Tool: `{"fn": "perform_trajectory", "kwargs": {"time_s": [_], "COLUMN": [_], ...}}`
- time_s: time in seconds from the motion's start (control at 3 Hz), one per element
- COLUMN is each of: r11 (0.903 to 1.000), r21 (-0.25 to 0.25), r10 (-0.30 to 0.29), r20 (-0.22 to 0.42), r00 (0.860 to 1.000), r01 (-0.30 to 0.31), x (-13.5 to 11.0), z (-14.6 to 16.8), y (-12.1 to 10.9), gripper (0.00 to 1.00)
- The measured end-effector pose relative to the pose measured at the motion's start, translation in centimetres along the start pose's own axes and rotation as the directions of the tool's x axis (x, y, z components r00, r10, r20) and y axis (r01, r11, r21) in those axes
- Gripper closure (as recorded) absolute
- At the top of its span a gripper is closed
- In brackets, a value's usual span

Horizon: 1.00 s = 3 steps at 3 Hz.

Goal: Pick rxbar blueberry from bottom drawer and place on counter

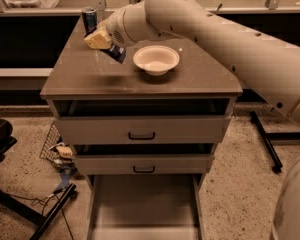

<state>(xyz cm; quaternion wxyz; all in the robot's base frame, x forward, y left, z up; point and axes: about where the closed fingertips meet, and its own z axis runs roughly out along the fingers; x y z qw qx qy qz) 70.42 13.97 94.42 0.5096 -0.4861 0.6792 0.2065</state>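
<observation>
My gripper point(101, 42) hangs over the left part of the counter point(140, 81), left of the white bowl. It is opening to release the rxbar blueberry point(116, 54), a dark navy bar that sticks out below the fingers, just above the counter top. The bottom drawer point(142, 204) is pulled open at the bottom of the view and its pale floor shows nothing on it.
A white bowl point(156, 60) stands mid-counter. A dark can point(89, 20) stands at the counter's back left corner. Two drawers with black handles point(141, 135) are slightly open. A wire basket and cables point(57, 154) lie on the floor at left. A black stand leg point(264, 141) lies at right.
</observation>
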Motion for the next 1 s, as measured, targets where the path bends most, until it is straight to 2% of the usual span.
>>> {"fn": "perform_trajectory", "kwargs": {"time_s": [0.33, 0.67, 1.0], "r11": [1.0, 1.0, 1.0], "r21": [-0.003, -0.005, -0.005], "r10": [-0.001, -0.001, -0.001], "r20": [0.0, 0.0, 0.0], "r00": [1.0, 1.0, 1.0], "r01": [0.001, 0.001, 0.001], "x": [-0.04, -0.07, -0.08], "z": [0.11, 0.2, 0.21], "y": [0.13, 0.24, 0.25], "gripper": [0.05, 0.0, 0.0]}}
